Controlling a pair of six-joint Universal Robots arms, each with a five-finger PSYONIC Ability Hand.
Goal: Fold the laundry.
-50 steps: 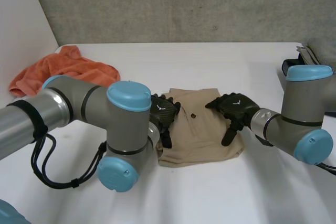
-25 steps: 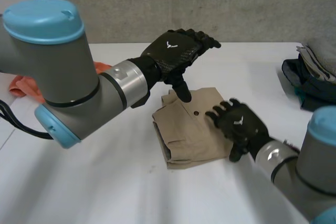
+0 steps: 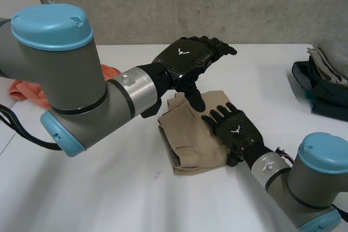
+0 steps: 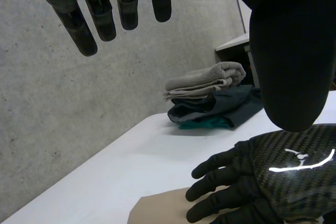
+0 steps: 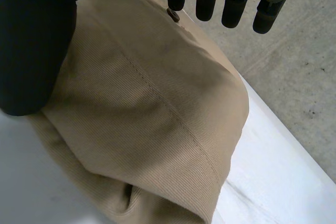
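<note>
The folded tan garment (image 3: pixel 187 137) is lying in the middle of the white bench (image 3: pixel 119 188), towards the near side. The right hand (image 3: pixel 236 131) is moving just above the garment's right part, fingers straight and spread, clamping nothing. In its wrist view those fingers (image 5: pixel 236 1) are hanging straight above the ribbed cloth, close to a small dark button (image 5: pixel 173 15). The left hand (image 3: pixel 186 58) is hovering above the garment's far edge, fingers stretched out and apart, thumb pointing down, holding nothing. Its wrist view is looking past its straight fingers (image 4: pixel 100 17) at the right hand below. An orange cloth (image 3: pixel 24 89) is sitting at the far left, partly behind the left arm. A pile of folded clothes (image 3: pixel 323 88) is standing at the far right of the bench, well apart from the garment.
</note>
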